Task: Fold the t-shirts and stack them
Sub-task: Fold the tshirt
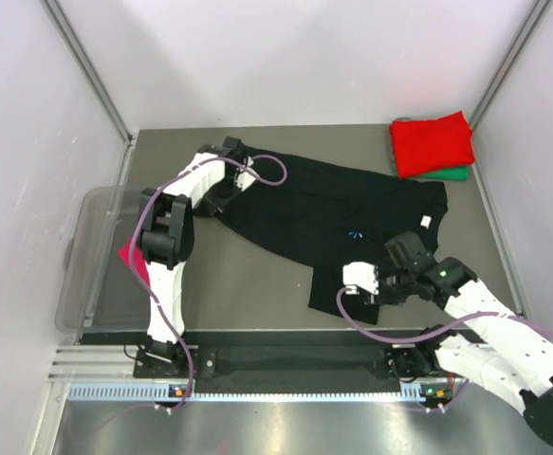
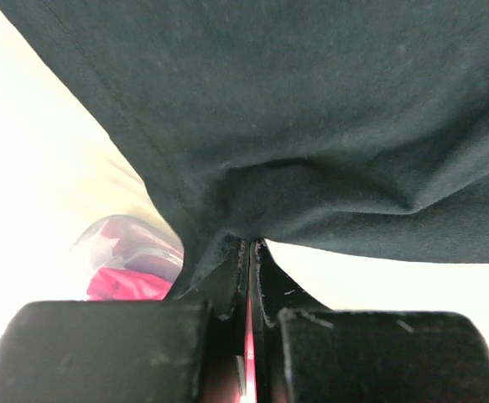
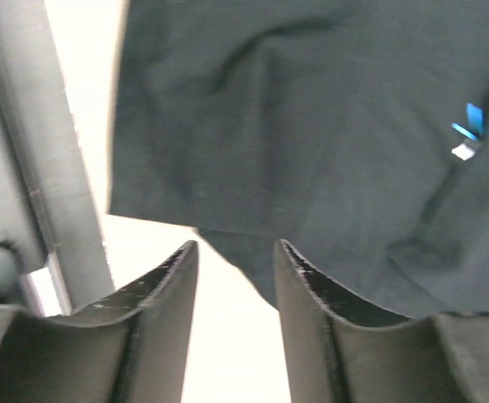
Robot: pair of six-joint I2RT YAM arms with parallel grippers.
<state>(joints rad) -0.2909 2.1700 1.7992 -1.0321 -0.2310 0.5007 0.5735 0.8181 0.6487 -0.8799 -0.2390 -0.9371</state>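
Two pincers work the black cotton t-shirt point(image 1: 352, 213), spread mid-frame. My left pincer point(image 1: 246, 175), upper left, is clamped tight on its edge. My right pincer point(image 1: 357, 278), lower centre, has jaws partly apart with the hem at the tips, nothing held. Step, as I judge it: first fold. Next, the right must close on the hem, then both lift together.

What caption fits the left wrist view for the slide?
Left gripper pinched shut on a fold of the black t-shirt; magenta shirt in the clear bin at lower left.
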